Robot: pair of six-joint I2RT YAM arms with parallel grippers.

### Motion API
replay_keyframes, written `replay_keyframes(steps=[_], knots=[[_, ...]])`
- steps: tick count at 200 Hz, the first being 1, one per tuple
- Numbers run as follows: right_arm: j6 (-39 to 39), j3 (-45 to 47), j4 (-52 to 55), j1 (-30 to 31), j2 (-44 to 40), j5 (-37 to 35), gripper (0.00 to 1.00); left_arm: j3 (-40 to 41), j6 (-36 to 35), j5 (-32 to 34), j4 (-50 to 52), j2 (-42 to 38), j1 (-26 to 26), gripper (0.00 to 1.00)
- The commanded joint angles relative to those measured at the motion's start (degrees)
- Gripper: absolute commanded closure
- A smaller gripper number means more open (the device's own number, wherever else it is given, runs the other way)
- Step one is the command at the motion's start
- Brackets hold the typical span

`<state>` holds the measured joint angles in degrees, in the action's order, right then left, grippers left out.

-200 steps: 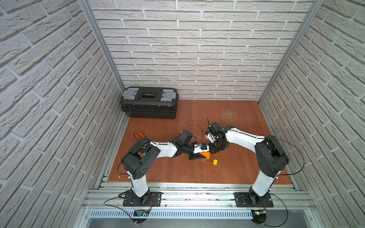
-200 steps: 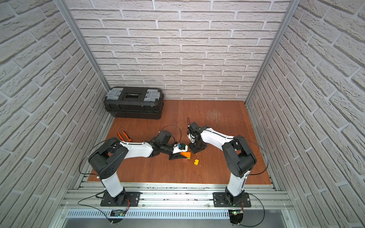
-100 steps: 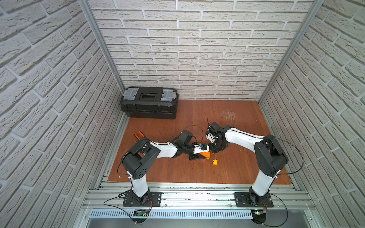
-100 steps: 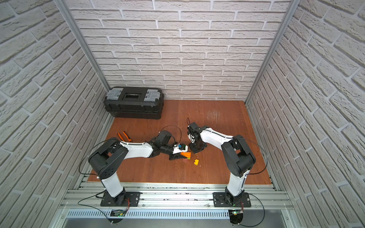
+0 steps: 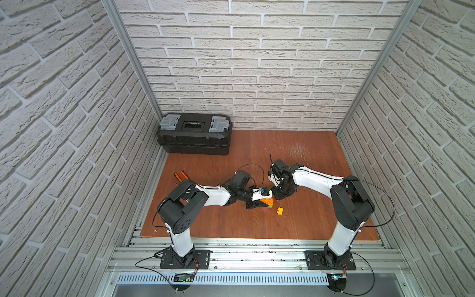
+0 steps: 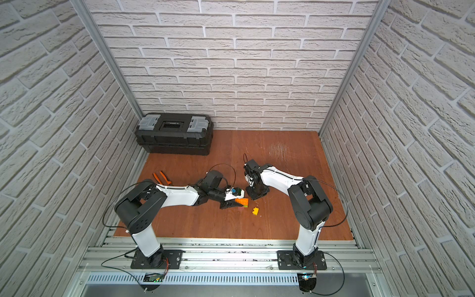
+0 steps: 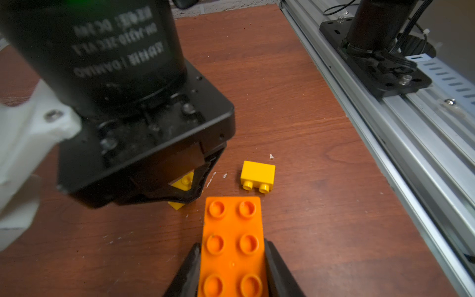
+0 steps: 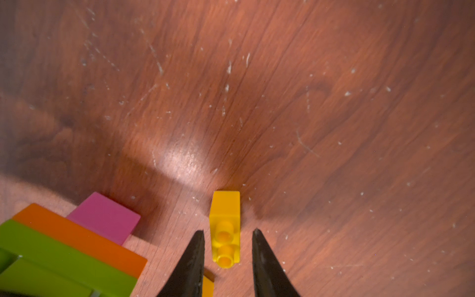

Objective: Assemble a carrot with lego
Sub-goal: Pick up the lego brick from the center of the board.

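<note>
Near the middle of the wooden tabletop (image 5: 303, 226), we see the left gripper (image 7: 232, 244) clamped on the carrot (image 7: 231, 221), its jaws pressed against both long sides of the orange studded layer. The right wrist view shows lime green, orange and pink layers stacked. Just beside it, the right gripper (image 8: 228, 231) points down with its jaws narrowly parted. They straddle a small yellow brick (image 8: 225, 213) standing upright, with a slim gap either way. A second yellow brick (image 5: 280, 211) lies loose close by.
</note>
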<state>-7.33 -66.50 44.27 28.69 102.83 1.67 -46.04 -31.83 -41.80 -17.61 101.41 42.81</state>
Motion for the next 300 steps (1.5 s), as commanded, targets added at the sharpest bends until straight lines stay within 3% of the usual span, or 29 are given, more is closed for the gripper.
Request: replay_keyframes(steps=[1, 61, 126, 179, 232, 300], knots=[[-1.2, -0.8, 0.4, 0.4, 0.7, -0.2, 0.66, 2.2, 0.2, 2.2, 4.4, 0.6, 0.4, 0.75], [-1.9, -0.7, -0.2, 0.4, 1.5, 0.3, 0.72, 2.2, 0.2, 2.4, 4.4, 0.9, 0.5, 0.75], [-3.4, -0.8, 1.1, 0.4, -0.3, -0.7, 0.97, 2.1, 0.3, 2.7, 4.5, 1.0, 0.6, 0.75], [-10.4, -4.3, 7.5, 0.3, -4.4, -2.4, 0.97, 1.9, 0.6, 4.2, 4.3, 1.3, 1.3, 0.76], [-17.0, -6.9, 10.8, 0.3, -9.6, 2.2, 0.97, 3.3, 3.0, 5.7, 1.0, 1.6, 2.5, 0.77], [-23.3, -2.3, 10.7, 2.6, -16.8, 6.7, 0.97, 3.8, 4.8, 6.6, -2.1, 2.8, 2.8, 0.78]])
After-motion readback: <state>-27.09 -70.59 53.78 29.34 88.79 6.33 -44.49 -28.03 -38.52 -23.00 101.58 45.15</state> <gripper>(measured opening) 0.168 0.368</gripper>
